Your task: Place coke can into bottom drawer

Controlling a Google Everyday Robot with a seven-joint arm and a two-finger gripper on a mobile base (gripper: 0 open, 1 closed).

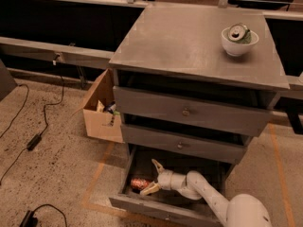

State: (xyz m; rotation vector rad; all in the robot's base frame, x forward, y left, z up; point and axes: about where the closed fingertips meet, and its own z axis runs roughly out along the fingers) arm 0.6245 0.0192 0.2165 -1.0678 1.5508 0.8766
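The coke can [139, 183], red with a silver end, lies on its side on the floor of the open bottom drawer [156, 211], near its left wall. My gripper [152, 177] is inside the drawer just right of the can. It is open, with one finger pointing up toward the back and the other low beside the can. The can sits free of the fingers, close to the lower one. My white arm [208, 197] reaches in from the lower right.
The two upper drawers [189, 112] are shut, overhanging the back of the bottom drawer. A white bowl [239, 41] holding a green-and-silver can stands on the cabinet top. A cardboard box [102, 110] stands left of the cabinet. Cables lie on the floor at left.
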